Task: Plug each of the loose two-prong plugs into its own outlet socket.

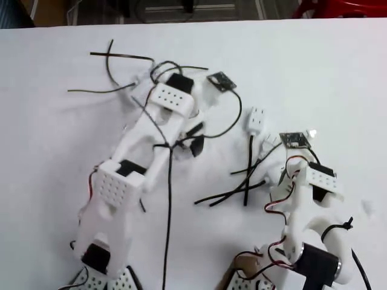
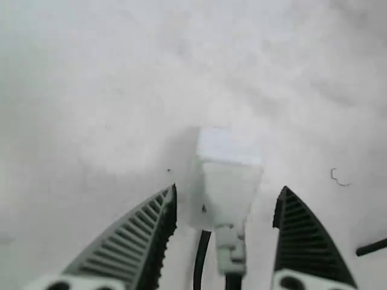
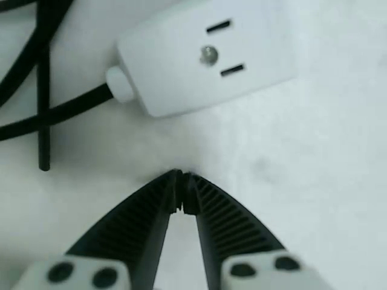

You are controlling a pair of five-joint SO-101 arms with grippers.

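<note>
Two states: left gripper (image 2: 227,189) gapes astride a white connector (image 2: 228,160), not gripping it. Right gripper (image 3: 183,176) sits closed, empty, near an outlet socket (image 3: 205,57).

Left wrist: white block (image 2: 227,175) between the spread jaws is blurred, no face or prongs readable, so plug or socket can't be told; black cord (image 2: 202,266) beside it leaves the frame between the jaw bases. Right wrist: outlet socket (image 3: 205,57) just beyond the closed jaw tips, its far edge cut off; black cords (image 3: 42,78) off to one side of it also cut off.
</note>
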